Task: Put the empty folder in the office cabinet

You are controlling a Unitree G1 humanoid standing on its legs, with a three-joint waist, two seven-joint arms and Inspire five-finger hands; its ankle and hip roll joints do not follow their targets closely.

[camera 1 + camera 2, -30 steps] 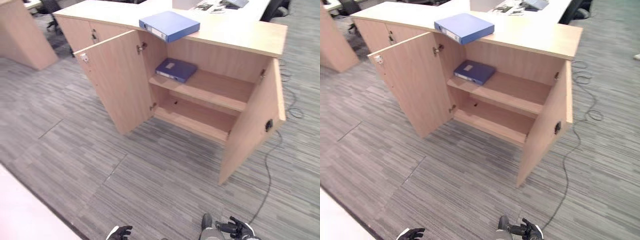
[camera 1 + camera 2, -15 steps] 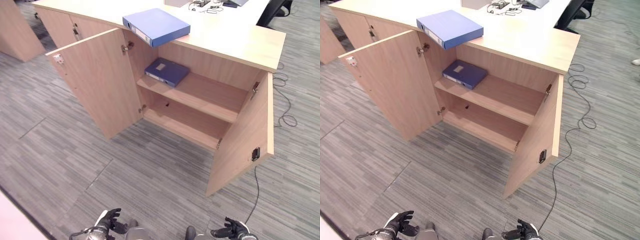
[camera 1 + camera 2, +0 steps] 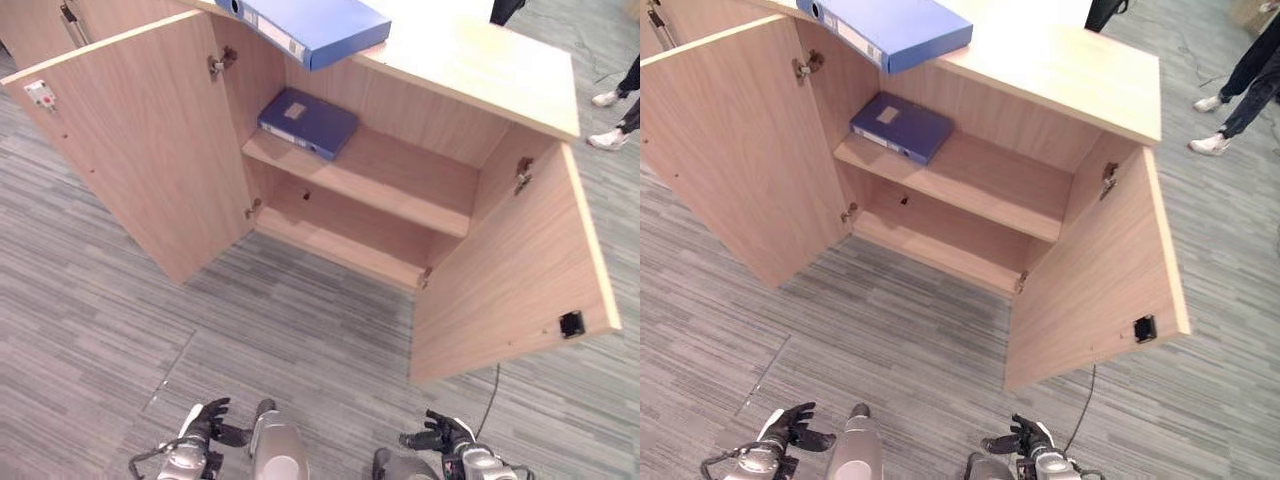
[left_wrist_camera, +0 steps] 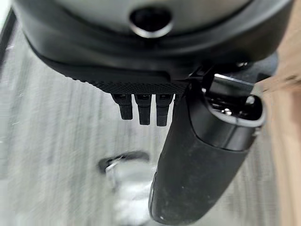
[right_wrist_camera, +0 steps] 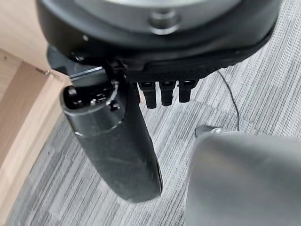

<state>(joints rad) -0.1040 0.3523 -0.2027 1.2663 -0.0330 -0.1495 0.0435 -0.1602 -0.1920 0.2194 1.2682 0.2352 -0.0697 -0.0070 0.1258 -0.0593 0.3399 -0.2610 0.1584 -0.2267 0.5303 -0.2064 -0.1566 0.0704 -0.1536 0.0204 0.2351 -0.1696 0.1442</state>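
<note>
A blue folder [image 3: 310, 25] lies flat on top of the light wooden cabinet [image 3: 480, 70], overhanging its front edge. A second, darker blue folder [image 3: 307, 122] lies on the left end of the upper shelf [image 3: 400, 175] inside. Both cabinet doors stand wide open. My left hand [image 3: 200, 430] and right hand [image 3: 440, 438] hang low over the carpet, well short of the cabinet. Both are open and hold nothing; the wrist views show the left hand [image 4: 141, 70] and right hand [image 5: 113, 146] with relaxed fingers above the floor.
The left door [image 3: 140, 140] and right door [image 3: 510, 280] swing out toward me on either side of the opening. The lower shelf [image 3: 340, 235] is bare. A person's legs and shoes [image 3: 615, 95] stand at the far right behind the cabinet. Grey striped carpet [image 3: 300, 330] lies between me and the cabinet.
The whole picture has shifted: the camera has come closer to the cabinet and looks more steeply down. Both hands now show a little higher. A person's legs have entered at the upper right.
</note>
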